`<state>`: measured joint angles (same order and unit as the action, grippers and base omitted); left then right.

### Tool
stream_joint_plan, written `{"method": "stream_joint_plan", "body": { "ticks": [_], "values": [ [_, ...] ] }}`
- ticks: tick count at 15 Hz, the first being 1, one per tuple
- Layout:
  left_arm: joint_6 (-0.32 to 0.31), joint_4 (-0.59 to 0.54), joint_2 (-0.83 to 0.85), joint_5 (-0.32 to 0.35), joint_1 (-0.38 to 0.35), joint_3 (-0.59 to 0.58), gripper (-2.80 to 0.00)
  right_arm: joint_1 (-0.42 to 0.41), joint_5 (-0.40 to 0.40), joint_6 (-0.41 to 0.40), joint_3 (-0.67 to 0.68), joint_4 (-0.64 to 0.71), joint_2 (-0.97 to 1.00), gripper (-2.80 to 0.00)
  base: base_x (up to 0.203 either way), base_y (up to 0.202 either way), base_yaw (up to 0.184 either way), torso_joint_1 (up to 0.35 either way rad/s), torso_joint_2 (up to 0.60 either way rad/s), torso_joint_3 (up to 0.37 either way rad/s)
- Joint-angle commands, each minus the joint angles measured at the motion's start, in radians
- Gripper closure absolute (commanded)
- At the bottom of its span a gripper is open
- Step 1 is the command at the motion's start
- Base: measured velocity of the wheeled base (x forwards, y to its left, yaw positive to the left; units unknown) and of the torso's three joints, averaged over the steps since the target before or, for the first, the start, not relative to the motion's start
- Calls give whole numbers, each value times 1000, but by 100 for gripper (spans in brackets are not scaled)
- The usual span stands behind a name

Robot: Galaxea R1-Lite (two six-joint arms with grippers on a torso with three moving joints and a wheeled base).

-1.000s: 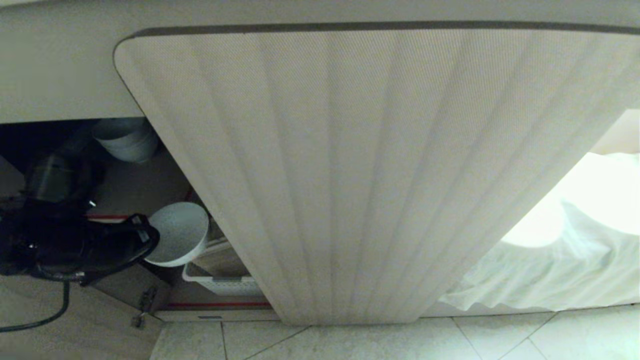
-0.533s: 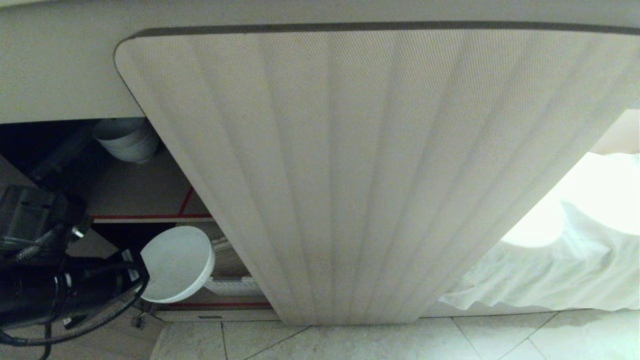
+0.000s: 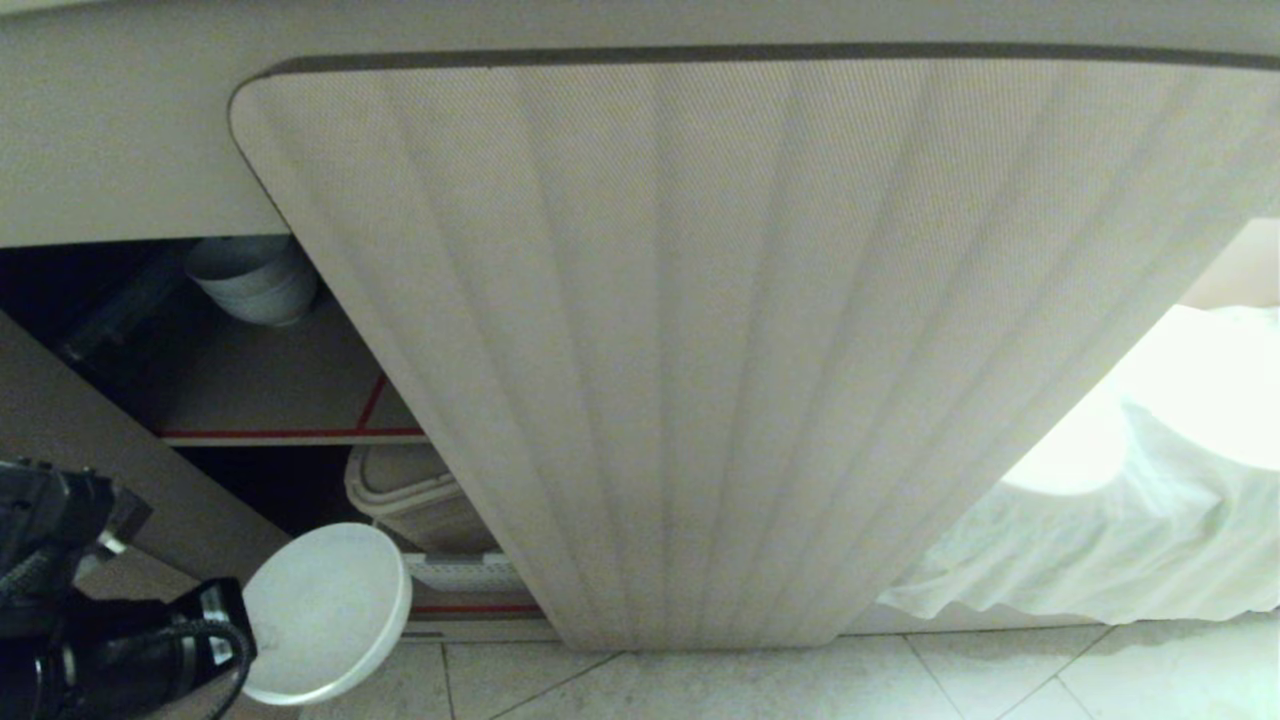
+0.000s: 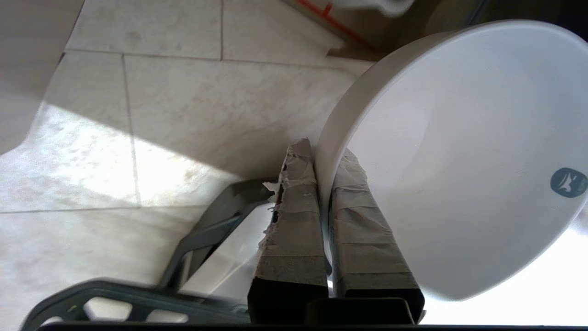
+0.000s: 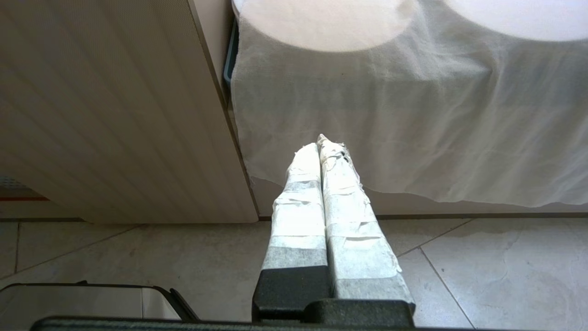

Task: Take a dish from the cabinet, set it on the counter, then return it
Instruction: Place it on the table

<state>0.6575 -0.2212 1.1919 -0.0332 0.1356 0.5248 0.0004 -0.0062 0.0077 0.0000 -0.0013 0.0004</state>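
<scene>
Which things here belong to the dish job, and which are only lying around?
Job: white bowl, pinched at the rim by left gripper; cabinet.
Lying around: stacked bowls, white basket, white cloth, floor tiles; right gripper idle.

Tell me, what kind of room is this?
Probably a kitchen. A low cabinet with fluted doors holds stacked bowls on a red-edged shelf, and the floor is tiled.

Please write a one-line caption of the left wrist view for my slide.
Left gripper shut on the rim of a white bowl, held above the tiled floor.
</scene>
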Motion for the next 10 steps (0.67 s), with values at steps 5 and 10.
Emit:
{"method": "stream_joint_plan", "body": {
  "ticks": [5, 10],
  "values": [
    [-35, -56, -115, 2, 47, -44, 0, 1, 0, 0, 0, 0, 0, 0, 0, 0, 0, 0, 0, 0],
    [-33, -86, -136, 4, 88, -54, 0, 0, 0, 0, 0, 0, 0, 0, 0, 0, 0, 0, 0, 0]
  ]
}}
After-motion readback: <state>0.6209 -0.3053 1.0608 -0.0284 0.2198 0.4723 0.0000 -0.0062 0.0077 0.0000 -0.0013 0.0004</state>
